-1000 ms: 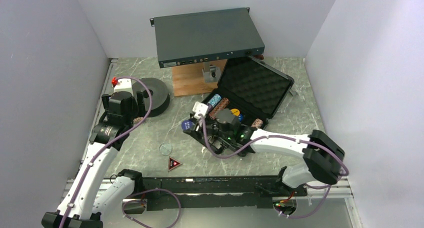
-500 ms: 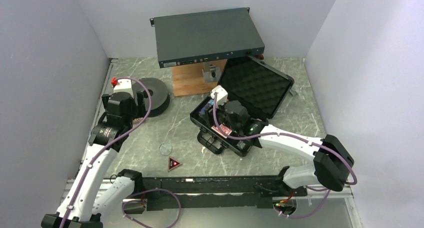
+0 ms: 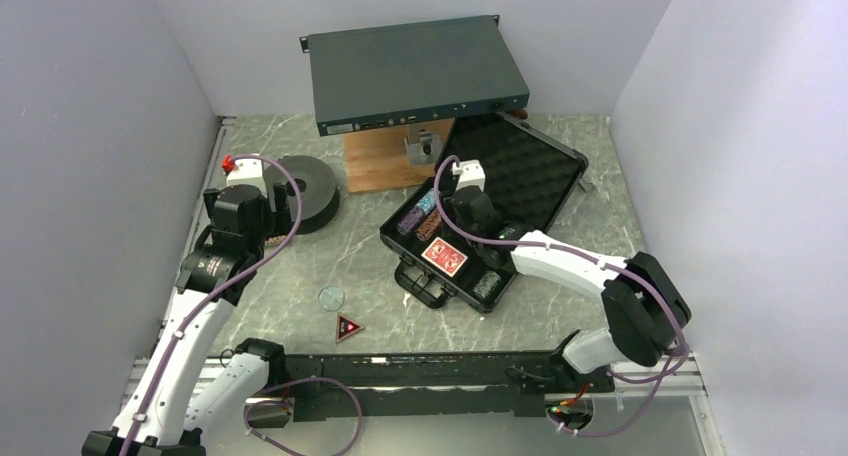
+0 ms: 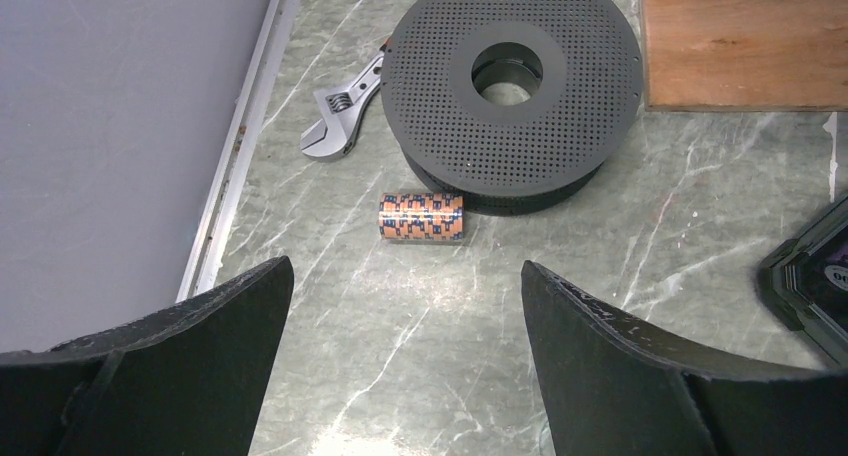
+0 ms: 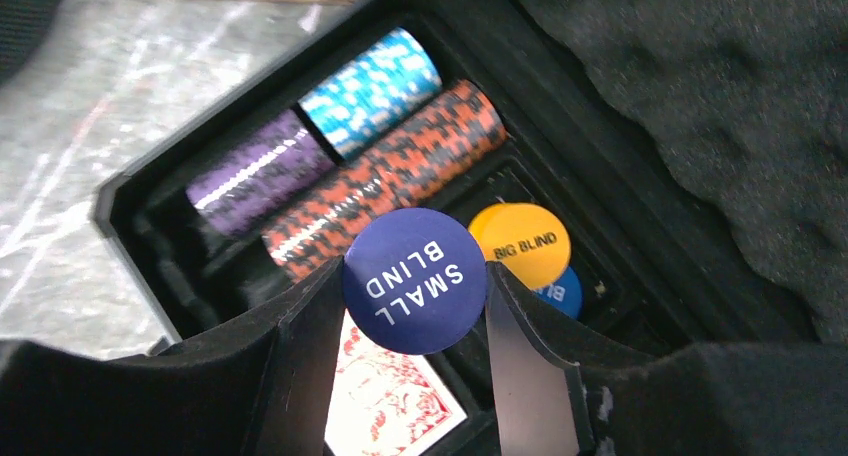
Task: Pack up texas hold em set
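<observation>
The black case [image 3: 432,286] lies open with its foam-lined lid [image 3: 515,171] raised. Inside lie blue [image 5: 370,91], purple [image 5: 258,171] and orange-black [image 5: 385,176] chip rolls, a red-backed card deck [image 3: 444,257] and a yellow BIG BLIND button [image 5: 520,244] over a blue one [image 5: 563,294]. My right gripper [image 5: 415,276] hovers over the case, shut on the blue SMALL BLIND button [image 5: 415,279]. My left gripper [image 4: 405,271] is open above the table, short of an orange chip roll [image 4: 421,217]. A red-black triangle [image 3: 349,328] lies near the front.
A dark perforated spool [image 4: 512,86] stands just behind the orange roll, with a wrench [image 4: 340,126] to its left. A grey electronics box [image 3: 415,71] rests over a wooden board [image 3: 385,161] at the back. A small clear disc [image 3: 331,297] lies on the table.
My right gripper has carried the blue button from the case's front-left corner back over the case, towards the other buttons. The left arm has stayed put.
</observation>
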Action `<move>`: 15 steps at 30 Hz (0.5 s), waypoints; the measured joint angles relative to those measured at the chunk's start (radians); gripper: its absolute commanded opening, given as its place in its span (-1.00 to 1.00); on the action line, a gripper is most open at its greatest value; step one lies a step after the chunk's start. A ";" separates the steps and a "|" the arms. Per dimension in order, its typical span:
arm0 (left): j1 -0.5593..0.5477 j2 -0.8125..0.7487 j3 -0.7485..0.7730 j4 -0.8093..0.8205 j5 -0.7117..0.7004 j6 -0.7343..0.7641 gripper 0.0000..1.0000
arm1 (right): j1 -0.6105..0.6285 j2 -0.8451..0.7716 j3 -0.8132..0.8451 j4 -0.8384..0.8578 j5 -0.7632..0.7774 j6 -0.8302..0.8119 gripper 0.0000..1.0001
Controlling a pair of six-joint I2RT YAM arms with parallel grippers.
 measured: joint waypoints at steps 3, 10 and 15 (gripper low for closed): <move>0.000 -0.005 0.000 0.000 0.001 0.000 0.79 | -0.013 0.029 0.010 -0.042 0.037 0.027 -1.00; 0.000 -0.007 0.000 0.000 0.008 0.000 0.79 | -0.049 0.063 0.011 -0.063 0.065 0.054 -1.00; 0.000 -0.011 0.000 0.000 0.008 0.000 0.79 | -0.082 0.127 0.013 -0.042 0.057 0.056 -1.00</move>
